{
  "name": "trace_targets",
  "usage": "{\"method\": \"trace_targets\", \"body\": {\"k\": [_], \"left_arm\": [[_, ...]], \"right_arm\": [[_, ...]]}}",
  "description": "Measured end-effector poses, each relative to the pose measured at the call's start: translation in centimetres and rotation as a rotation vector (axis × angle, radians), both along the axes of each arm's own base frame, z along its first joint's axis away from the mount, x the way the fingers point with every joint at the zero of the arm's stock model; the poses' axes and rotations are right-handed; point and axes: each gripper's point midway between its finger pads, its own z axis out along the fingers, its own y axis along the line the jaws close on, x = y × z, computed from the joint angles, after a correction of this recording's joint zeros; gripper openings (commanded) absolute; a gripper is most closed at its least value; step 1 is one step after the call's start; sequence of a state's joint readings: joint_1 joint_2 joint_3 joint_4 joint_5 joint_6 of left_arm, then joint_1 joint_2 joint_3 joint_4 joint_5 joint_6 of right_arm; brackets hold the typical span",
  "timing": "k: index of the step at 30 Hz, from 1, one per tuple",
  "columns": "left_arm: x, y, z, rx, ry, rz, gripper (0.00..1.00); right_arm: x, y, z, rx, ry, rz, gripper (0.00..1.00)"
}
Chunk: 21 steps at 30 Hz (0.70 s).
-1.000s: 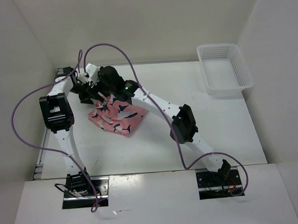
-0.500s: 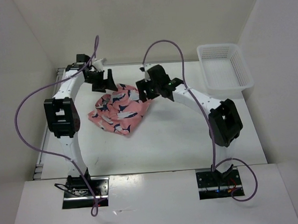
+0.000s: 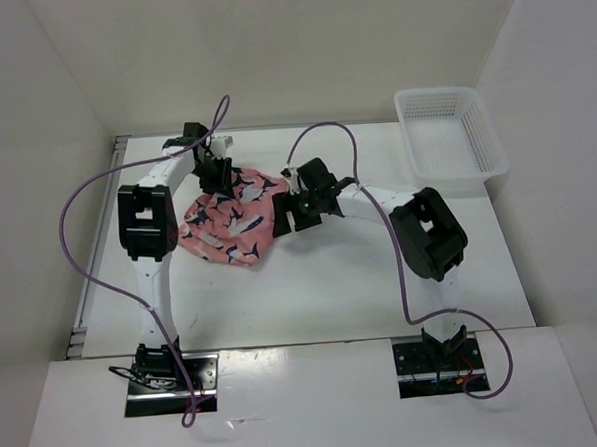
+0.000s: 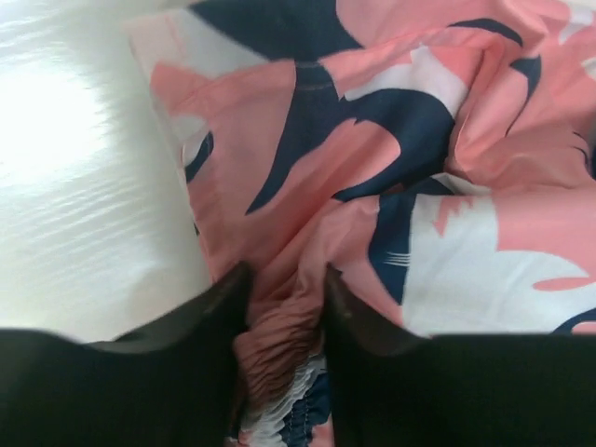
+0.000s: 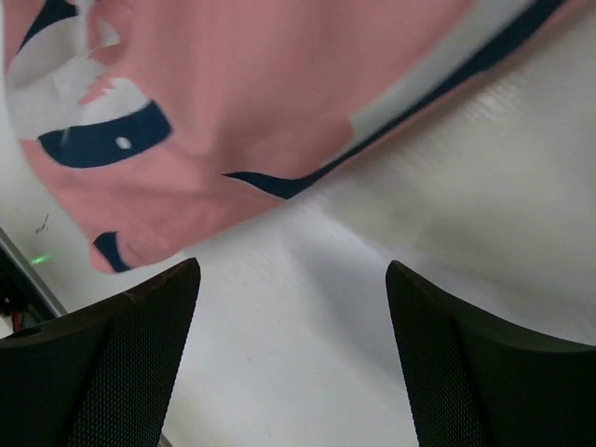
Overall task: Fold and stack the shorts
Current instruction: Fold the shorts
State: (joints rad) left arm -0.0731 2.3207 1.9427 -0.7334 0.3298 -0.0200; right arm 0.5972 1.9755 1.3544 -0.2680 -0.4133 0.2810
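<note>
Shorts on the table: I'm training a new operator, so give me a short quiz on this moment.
1. True or false: the right hand grips the shorts.
2. Which hand has fabric pinched between its fingers? A left hand, B right hand, C neither.
3. Fill in: the white basket stands near the table's far ____ corner.
Key: 1 false; 2 A; 3 right.
</note>
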Motion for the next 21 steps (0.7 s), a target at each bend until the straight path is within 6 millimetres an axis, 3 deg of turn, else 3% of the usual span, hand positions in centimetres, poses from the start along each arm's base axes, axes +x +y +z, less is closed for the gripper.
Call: {"method": "trace_targets", "body": {"k": [2,4,9,15,18,21], "left_arm": [[0.4,0.7,-0.4,0.017,-0.002,0.011,0.28],[1.0,1.1,-0.1,0.033,-0.022,0.012,0.26],[2.1,1.3,0.8,0.045,-0.064,0.018,0.27],[2.4,1.4,0.9,0.051,-0.078,0.021,0.17],[2.8,1.6,0.9,0.063,-0.087,0.027,0.17],[3.6,1.9,0.8,0.075,-0.103,0.035,0.24]], "right_arm": [[0.4,0.3,-1.0,0.008,0.014,-0.012,0.86],[0.7,0.8,-2.2,0.019,0.050,-0.019,0.86],[2.8,2.6,-1.8,0.070,0.034,-0.011,0.86],[3.5,3.8,-0.5,0.119,0.017,0.023,0.86],[4.0,4.5,0.5,0.146,-0.001,0.036,0.86],[4.4,5.0,0.8,0.160,-0.008,0.039,0.78]]}}
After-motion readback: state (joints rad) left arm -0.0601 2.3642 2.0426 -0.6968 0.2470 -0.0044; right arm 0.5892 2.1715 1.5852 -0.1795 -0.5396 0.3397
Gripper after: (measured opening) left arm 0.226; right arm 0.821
